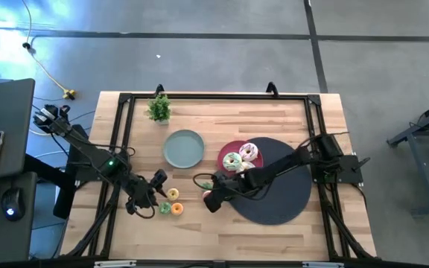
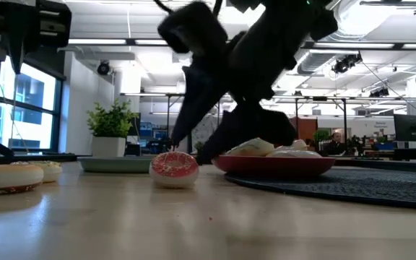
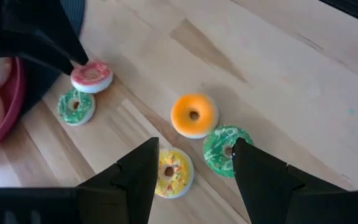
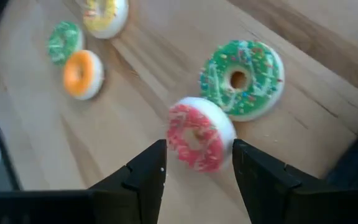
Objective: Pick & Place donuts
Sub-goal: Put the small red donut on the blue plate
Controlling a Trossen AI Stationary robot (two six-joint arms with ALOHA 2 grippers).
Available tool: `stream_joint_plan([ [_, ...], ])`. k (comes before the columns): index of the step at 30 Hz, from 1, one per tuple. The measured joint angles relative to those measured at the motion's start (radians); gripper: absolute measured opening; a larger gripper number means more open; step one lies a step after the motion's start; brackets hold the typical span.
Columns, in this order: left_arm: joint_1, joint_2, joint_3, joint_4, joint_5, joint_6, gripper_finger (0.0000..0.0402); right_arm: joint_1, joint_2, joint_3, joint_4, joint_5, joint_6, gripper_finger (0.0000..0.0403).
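Note:
My right gripper point(image 4: 197, 168) is open, low over the table just left of the pink plate point(image 1: 226, 149), with a finger on either side of a small pink donut point(image 4: 197, 138) that lies on the wood point(image 2: 173, 168). A green-iced donut point(image 4: 241, 78) lies flat beside it. Three iced donuts point(image 1: 240, 156) rest on the pink plate. My left gripper point(image 3: 194, 165) is open and hovers over the yellow point(image 3: 173, 173), small green point(image 3: 225, 149) and orange point(image 3: 193, 115) donuts, touching none. My right gripper comes slanting down from the table's right at the small pink donut. One fingertip point(image 3: 73, 57) stands right at the donut's rim point(image 3: 86, 67); whether it touches, I cannot tell. The donut rests on the table.
An empty grey-green plate point(image 1: 183, 149) sits at the table's middle, a potted plant point(image 1: 159, 108) behind it near the far edge. A round black mat point(image 1: 281, 197) lies under the right arm and the pink plate. Bare wood lies along the near edge.

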Motion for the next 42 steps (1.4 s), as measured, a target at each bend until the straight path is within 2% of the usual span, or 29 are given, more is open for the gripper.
stream_joint_plan([
  [4, 0.000, -0.013, 0.000, -0.027, 0.001, -0.002, 0.0192, -0.001, -0.001, -0.002, -0.017, 0.023, -0.009, 0.0168],
  [11, 0.001, -0.044, 0.000, -0.076, -0.038, 0.000, 0.0192, -0.010, 0.002, -0.015, 0.020, -0.049, -0.028, 0.0154],
  [15, 0.001, -0.045, 0.000, -0.088, -0.040, -0.001, 0.0192, -0.021, 0.001, -0.033, 0.069, -0.009, -0.029, 0.0145],
  [21, 0.001, -0.045, 0.000, -0.104, -0.055, -0.003, 0.0192, -0.037, 0.025, -0.032, 0.106, -0.080, -0.053, 0.0142],
  [27, 0.001, -0.062, 0.000, -0.136, -0.076, -0.011, 0.0192, -0.036, 0.062, -0.027, 0.130, -0.107, -0.056, 0.0134],
  [31, 0.001, -0.073, 0.001, -0.159, -0.083, -0.024, 0.0192, -0.037, 0.052, -0.028, 0.128, -0.115, -0.062, 0.0104],
  [38, 0.001, -0.078, 0.000, -0.164, -0.103, -0.026, 0.0192, -0.036, -0.011, -0.030, 0.131, -0.120, -0.072, 0.0017],
  [42, 0.001, -0.079, 0.000, -0.165, -0.112, -0.026, 0.0192, -0.041, -0.044, -0.030, 0.120, -0.118, -0.019, 0.0013],
])
